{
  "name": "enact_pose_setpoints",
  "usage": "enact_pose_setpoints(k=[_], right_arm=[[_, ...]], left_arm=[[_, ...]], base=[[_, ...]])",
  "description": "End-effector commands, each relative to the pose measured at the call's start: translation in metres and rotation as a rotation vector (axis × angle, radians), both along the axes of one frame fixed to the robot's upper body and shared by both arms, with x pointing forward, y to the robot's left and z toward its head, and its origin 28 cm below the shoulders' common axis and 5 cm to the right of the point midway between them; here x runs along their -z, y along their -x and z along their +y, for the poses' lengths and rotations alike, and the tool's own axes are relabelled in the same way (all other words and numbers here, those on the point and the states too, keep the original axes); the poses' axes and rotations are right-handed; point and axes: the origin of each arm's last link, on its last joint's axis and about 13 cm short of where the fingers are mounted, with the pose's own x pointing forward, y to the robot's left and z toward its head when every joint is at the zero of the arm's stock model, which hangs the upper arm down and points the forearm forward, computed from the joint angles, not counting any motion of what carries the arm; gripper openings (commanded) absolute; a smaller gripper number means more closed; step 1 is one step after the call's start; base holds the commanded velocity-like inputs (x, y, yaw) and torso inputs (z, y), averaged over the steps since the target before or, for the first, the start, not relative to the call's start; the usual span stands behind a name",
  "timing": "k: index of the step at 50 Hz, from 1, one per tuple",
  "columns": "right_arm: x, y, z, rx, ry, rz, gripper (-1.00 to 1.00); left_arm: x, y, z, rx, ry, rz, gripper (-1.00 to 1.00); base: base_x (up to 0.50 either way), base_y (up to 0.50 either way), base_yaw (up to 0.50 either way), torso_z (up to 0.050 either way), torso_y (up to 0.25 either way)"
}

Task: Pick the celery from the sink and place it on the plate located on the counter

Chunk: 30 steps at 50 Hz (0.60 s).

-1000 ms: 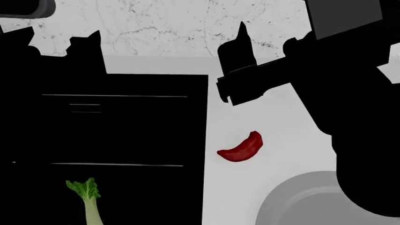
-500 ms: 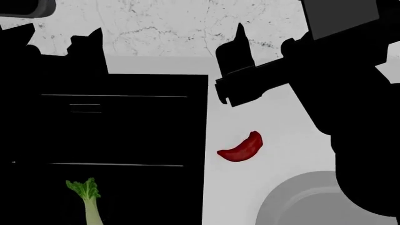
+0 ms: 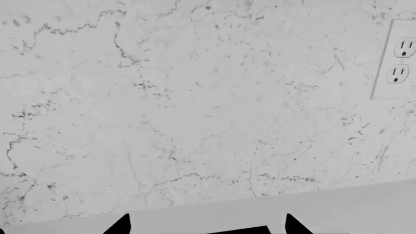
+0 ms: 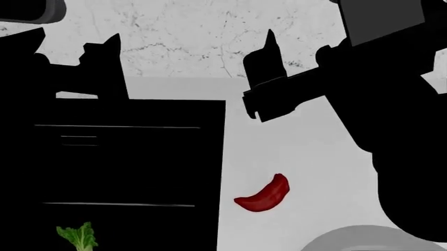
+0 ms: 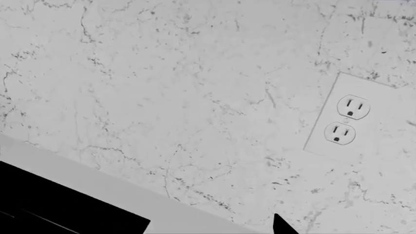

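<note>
Here the left hand (image 4: 77, 49) is a black shape raised over the far edge of the large black rectangular sink (image 4: 140, 157); its two pointed fingertips (image 3: 120, 225) stand apart with nothing between them. The right hand (image 4: 269, 57) hangs above the smooth light-grey bench (image 4: 293, 157), just beside the sink's far corner, and I cannot tell how its jaws stand, because only one dark tip shows. Both wrist views face the white marbled veined wall (image 3: 195, 97) behind the sink, with a white double power outlet (image 5: 344, 122) on it. The small celery with ruffled bright green leaves (image 4: 77, 236) lies inside the sink at its near end, well apart from both hands. A curved glossy red pepper (image 4: 264, 194) lies on the bench just beside the sink. The round plain grey plate (image 4: 349, 239) rests on the bench, near the pepper and further from the sink.
</note>
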Motion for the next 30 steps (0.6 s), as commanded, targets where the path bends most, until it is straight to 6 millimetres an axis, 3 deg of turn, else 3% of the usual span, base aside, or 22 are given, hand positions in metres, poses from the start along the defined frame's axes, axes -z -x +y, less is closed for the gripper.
enact_pose_setpoints(k=[1,17,18,19,20,21,22,30], right_arm=[[0.000,0.000,0.000,-0.005,0.001,0.002,1.00],[0.001,0.000,0.000,-0.008,0.011,0.004,1.00],[0.022,-0.016,0.004,0.035,-0.279,-0.181,1.00],[-0.005,-0.005,0.008,-0.072,-0.196,-0.158,1.00],[-0.009,-0.002,0.005,-0.042,-0.092,-0.103,1.00],[0.000,-0.001,0.001,-0.007,0.010,0.004,1.00],[0.001,0.000,0.000,-0.005,0.019,0.012,1.00],[0.000,0.002,-0.001,0.003,0.022,0.006,1.00]], left_arm=[[0.002,-0.002,0.000,0.009,0.008,-0.018,1.00],[0.004,-0.005,-0.002,-0.010,-0.020,0.008,1.00],[-0.023,-0.009,-0.003,-0.013,0.164,-0.430,1.00],[-0.020,-0.009,-0.003,-0.012,0.110,-0.311,1.00],[-0.009,-0.008,-0.002,-0.011,0.055,-0.172,1.00],[0.001,-0.006,-0.001,-0.010,0.001,-0.033,1.00],[0.003,-0.005,-0.001,-0.011,-0.014,0.005,1.00],[0.003,-0.006,-0.002,-0.011,-0.020,0.005,1.00]], base=[[0.00,0.00,0.00,0.000,0.000],[0.00,0.00,0.00,0.000,0.000],[0.00,0.00,0.00,0.000,0.000],[0.00,0.00,0.00,0.000,0.000],[0.00,0.00,0.00,0.000,0.000],[-0.08,0.21,0.00,0.000,0.000],[-0.12,0.27,0.00,0.000,0.000],[-0.15,0.28,0.00,0.000,0.000]])
